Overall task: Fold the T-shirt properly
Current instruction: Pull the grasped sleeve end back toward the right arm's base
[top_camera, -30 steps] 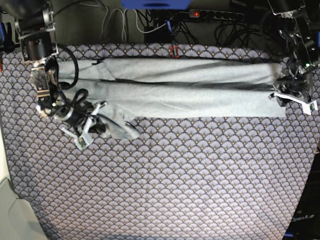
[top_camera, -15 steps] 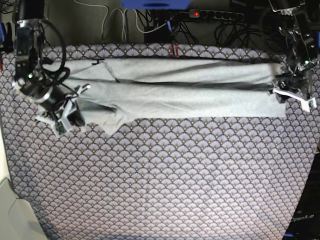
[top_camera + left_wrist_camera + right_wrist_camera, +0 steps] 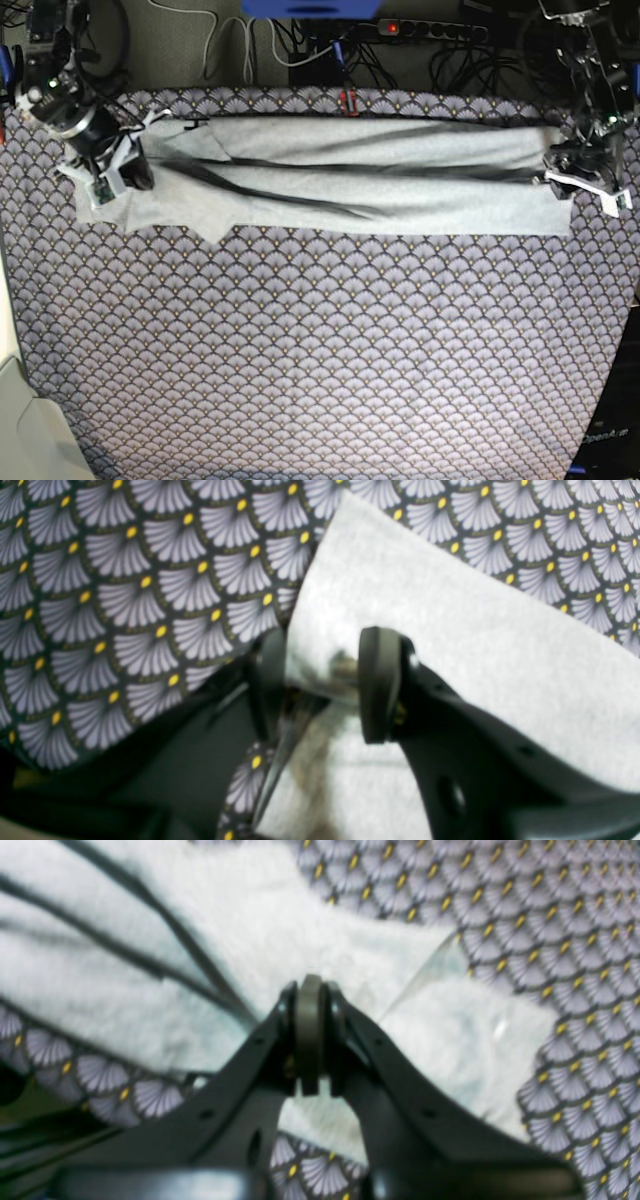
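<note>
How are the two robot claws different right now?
The left gripper has its jaws apart, with a corner of the T-shirt between them; the right gripper has its jaws pressed together. In the base view the left gripper is at the shirt's right end, the right gripper at its left end. Both are black and over the shirt.
</note>
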`<state>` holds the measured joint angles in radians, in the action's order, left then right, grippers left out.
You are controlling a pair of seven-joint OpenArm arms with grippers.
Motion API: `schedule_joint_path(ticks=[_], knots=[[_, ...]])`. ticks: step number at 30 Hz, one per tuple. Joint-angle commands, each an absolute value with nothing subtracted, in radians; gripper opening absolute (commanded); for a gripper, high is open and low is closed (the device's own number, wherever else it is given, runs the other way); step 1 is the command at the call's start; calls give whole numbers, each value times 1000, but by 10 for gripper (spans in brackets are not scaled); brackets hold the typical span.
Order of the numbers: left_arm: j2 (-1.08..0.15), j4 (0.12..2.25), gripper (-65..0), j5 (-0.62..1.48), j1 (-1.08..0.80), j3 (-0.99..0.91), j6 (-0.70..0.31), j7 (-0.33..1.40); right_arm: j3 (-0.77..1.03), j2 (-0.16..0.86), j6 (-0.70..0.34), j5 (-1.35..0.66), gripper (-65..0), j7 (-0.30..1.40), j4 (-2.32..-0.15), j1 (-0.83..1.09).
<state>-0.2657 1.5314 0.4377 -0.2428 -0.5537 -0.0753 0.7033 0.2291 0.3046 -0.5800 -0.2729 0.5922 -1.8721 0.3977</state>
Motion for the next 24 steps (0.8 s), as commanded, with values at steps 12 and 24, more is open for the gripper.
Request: schedule_joint_path(ticks=[12,24], knots=[[-285,1549,-404,443,-263,-559,-77,680,306,259,-581,-286,-650,567,-1891,440],[-286,1549,-404,443,-265,-559,-77,682,320,206,-581,-285,-650,567,-1883,475]])
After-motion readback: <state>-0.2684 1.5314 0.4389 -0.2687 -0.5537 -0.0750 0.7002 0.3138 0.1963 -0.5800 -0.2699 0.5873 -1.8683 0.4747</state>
